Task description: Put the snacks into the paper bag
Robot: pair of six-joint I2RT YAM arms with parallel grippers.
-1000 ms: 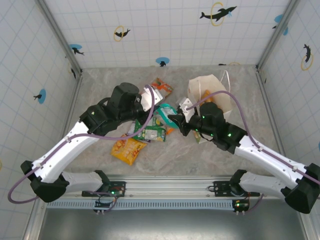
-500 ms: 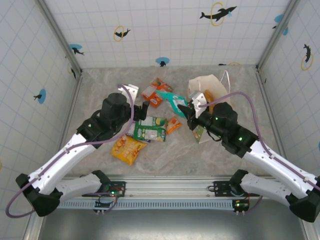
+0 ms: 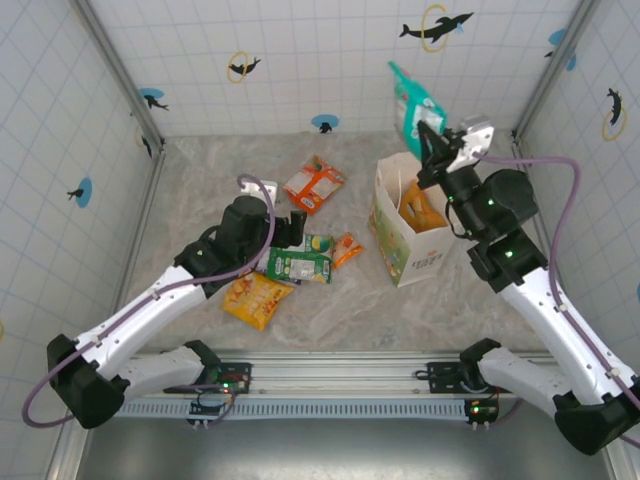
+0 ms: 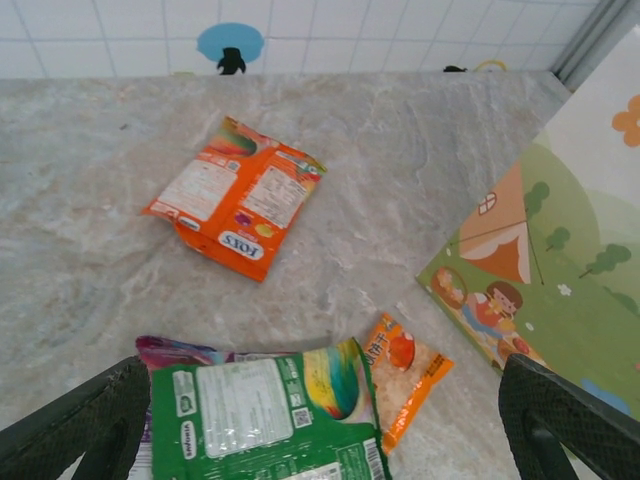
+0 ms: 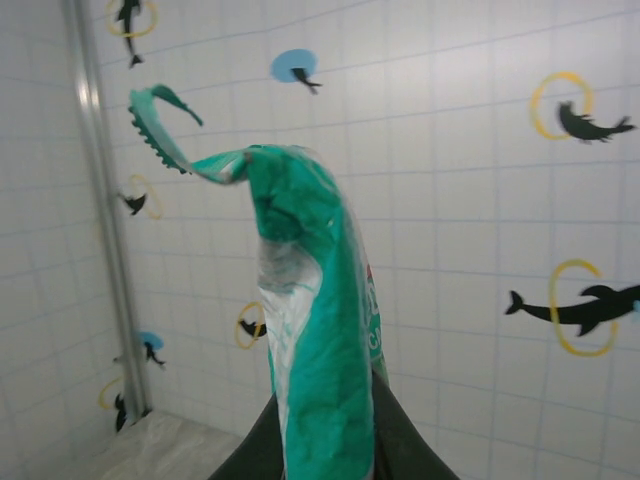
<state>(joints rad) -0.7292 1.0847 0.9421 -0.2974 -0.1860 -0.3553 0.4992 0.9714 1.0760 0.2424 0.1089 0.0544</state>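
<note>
My right gripper (image 3: 432,152) is clamped tight on the shiny teal snack packet (image 3: 411,105), holding it upright in the air by the open top of the tall cream-white paper bag (image 3: 398,250). The bag stands on the marbled grey table (image 3: 200,190) with an orange packet (image 3: 424,210) inside. My left gripper (image 4: 320,420) hangs empty, fingers spread wide, over the green packet (image 4: 265,410). A small orange packet (image 4: 405,370) touches that one, the orange-white packet (image 4: 235,195) lies farther back, and the yellow-orange packet (image 3: 256,298) lies nearer the arm bases.

A lab test booth — tiled walls (image 3: 300,60) (dolphin stickers (image 3: 436,26)) fenced by aluminium posts (image 3: 119,70).
</note>
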